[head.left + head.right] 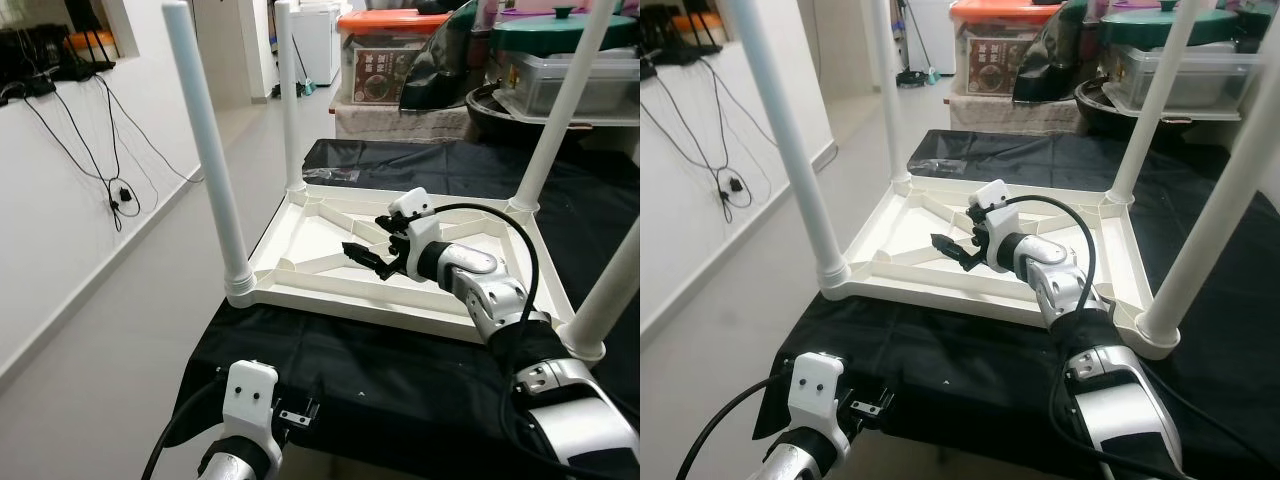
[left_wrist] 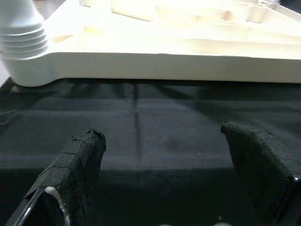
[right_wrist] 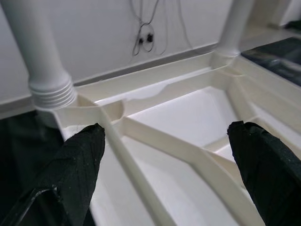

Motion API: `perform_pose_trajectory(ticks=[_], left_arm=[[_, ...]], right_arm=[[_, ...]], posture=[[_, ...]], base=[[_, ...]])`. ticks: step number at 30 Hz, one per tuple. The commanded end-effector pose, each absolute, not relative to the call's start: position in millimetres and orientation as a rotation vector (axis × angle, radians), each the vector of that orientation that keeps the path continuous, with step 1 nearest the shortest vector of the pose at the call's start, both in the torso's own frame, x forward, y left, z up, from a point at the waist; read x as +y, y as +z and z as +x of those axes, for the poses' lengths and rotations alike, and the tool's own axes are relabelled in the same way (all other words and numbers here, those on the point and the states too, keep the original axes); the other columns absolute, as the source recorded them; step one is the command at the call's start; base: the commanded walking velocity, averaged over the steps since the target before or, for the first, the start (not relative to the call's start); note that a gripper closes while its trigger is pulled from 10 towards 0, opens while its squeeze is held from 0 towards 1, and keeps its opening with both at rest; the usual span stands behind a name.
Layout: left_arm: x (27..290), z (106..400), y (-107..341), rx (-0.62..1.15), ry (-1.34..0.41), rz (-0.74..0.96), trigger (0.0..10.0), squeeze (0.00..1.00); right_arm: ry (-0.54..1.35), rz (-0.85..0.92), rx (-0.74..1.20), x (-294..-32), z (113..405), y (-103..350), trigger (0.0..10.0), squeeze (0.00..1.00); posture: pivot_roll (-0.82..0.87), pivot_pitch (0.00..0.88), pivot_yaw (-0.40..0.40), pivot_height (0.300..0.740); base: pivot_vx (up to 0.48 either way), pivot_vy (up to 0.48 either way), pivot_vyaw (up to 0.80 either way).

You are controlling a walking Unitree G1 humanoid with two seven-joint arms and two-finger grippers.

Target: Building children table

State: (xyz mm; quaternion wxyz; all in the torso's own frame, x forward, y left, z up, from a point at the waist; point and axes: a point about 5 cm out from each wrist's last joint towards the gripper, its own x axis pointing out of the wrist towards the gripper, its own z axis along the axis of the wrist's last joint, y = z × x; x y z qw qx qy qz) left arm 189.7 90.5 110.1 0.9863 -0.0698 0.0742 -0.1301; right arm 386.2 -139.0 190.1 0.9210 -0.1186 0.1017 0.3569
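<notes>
The cream-white plastic children's table [image 1: 400, 260] lies upside down on the bench draped in black cloth [image 1: 350, 370], its ribbed underside facing up, presumably so the leg sockets are reachable from above. Four white tubular plastic legs stand in the corner sockets: one at about 9 o'clock of the frame [image 1: 210, 160], one at 11 o'clock [image 1: 287, 100], one at 1 o'clock [image 1: 560, 100] and one at 4 o'clock [image 1: 615, 290]. All four look seated, so the build appears close to done, with perhaps a tightening or turning the table upright left; I cannot tell how firmly each leg is screwed home.

The right end effector [image 1: 372, 259] reaches over the middle of the underside, pointing toward 9 o'clock, its two black fingers apart and holding nothing; the right wrist view shows them spread above the diagonal ribs [image 3: 141, 136], with the threaded collar of a leg [image 3: 49, 92] ahead. It seems poised either to press the tabletop steady or to move on to that leg.

The left end effector [image 2: 164, 179] hovers low at the near edge of the bench, at 7 o'clock of the table, fingers apart and empty over the cloth, just short of the table's rim [image 2: 164, 59].

Storage boxes and a lidded pot [image 1: 560, 40] crowd the far end, at 12 o'clock, and cables hang on the wall [image 1: 100, 150] at 10 o'clock.
</notes>
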Motion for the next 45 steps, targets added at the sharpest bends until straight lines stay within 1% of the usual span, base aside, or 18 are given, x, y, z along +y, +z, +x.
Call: perform_pose_trajectory(ticks=[1,2,3,4,8,9,10,11,15,16,21,24,27,31,32,34,38,45], left_arm=[[90.5,187.9,110.6,0.159,-0.255,-0.146,10.0,0.00],[89.6,186.1,112.9,0.156,-0.254,-0.150,10.0,0.00],[89.6,186.1,112.9,0.156,-0.254,-0.150,10.0,0.00],[88.2,184.1,115.1,0.153,-0.254,-0.154,10.0,0.00],[88.2,184.1,115.1,0.153,-0.254,-0.154,10.0,0.00],[86.5,181.8,117.3,0.151,-0.254,-0.157,10.0,0.00],[86.5,181.8,117.3,0.151,-0.254,-0.157,10.0,0.00],[84.3,179.4,118.9,0.153,-0.254,-0.163,10.0,0.00],[84.3,179.4,118.9,0.153,-0.254,-0.163,10.0,0.00],[82.1,177.4,120.5,0.154,-0.256,-0.168,10.0,0.00],[78.1,173.9,122.4,0.160,-0.260,-0.180,10.0,0.00],[78.1,173.9,122.4,0.160,-0.260,-0.180,10.0,0.00],[77.3,173.3,122.4,0.167,-0.261,-0.183,10.0,0.00],[77.0,173.1,122.5,0.171,-0.261,-0.185,10.0,0.00],[76.7,173.3,122.7,0.172,-0.261,-0.186,10.0,0.00],[76.7,173.3,122.7,0.172,-0.261,-0.186,10.0,0.00],[75.8,175.0,122.1,0.174,-0.258,-0.188,10.0,0.00],[76.3,176.4,121.9,0.175,-0.255,-0.186,10.0,0.00]], right_arm=[[0.780,-0.273,0.254,-130.6,386.8,190.1,10.0,0.00],[0.854,-0.295,0.306,-119.1,387.2,190.1,10.0,0.00],[0.854,-0.295,0.306,-119.1,387.2,190.1,10.0,0.00],[0.919,-0.327,0.336,-108.5,386.5,190.4,10.0,0.00],[0.919,-0.327,0.336,-108.5,386.5,190.4,10.0,0.00],[0.982,-0.346,0.365,-97.7,385.8,191.3,10.0,0.00],[0.982,-0.346,0.365,-97.7,385.8,191.3,10.0,0.00],[1.050,-0.387,0.392,-85.5,383.4,188.8,10.0,0.00],[1.050,-0.387,0.392,-85.5,383.4,188.8,10.0,0.00],[1.109,-0.410,0.422,-77.6,380.7,186.4,10.0,0.00],[1.204,-0.462,0.482,-70.5,375.2,178.8,10.0,0.00],[1.204,-0.462,0.482,-70.5,375.2,178.8,10.0,0.00],[1.218,-0.516,0.511,-71.1,373.5,172.5,10.0,0.00],[1.217,-0.542,0.528,-71.4,373.1,169.3,9.9,0.00],[1.184,-0.603,0.548,-73.4,373.8,163.0,0.0,0.00],[1.184,-0.603,0.548,-73.4,373.8,163.0,0.0,0.00],[1.072,-0.724,0.556,-82.8,380.2,157.8,0.0,0.00],[1.027,-0.750,0.547,-90.4,384.9,163.0,0.0,0.00]], posture=[[-0.03,0.095,-0.009,0.740],[-0.03,0.113,-0.013,0.740],[-0.03,0.113,-0.013,0.740],[-0.04,0.125,-0.022,0.740],[-0.04,0.125,-0.022,0.740],[-0.03,0.145,-0.027,0.740],[-0.03,0.145,-0.027,0.740],[-0.04,0.166,-0.037,0.740],[-0.04,0.166,-0.037,0.740],[-0.04,0.177,-0.041,0.740],[-0.04,0.190,-0.044,0.740],[-0.04,0.190,-0.044,0.740],[-0.05,0.195,-0.047,0.740],[-0.05,0.195,-0.047,0.740],[-0.05,0.192,-0.046,0.740],[-0.05,0.192,-0.046,0.740],[-0.05,0.185,-0.054,0.740],[-0.05,0.181,-0.052,0.740]], base=[[0.000,0.000,0.00],[0.000,0.000,0.00],[0.000,0.000,0.00],[0.000,0.000,0.00],[0.000,0.000,0.00],[0.000,0.000,0.00],[0.000,0.000,0.00],[0.000,0.000,0.00],[0.000,0.000,0.00],[0.000,0.000,0.00],[0.000,0.000,0.00],[0.000,0.000,0.00],[0.000,0.000,0.00],[0.000,0.000,0.00],[0.000,0.000,0.00],[0.000,0.000,0.00],[0.000,0.000,0.00],[0.000,0.000,0.00]])
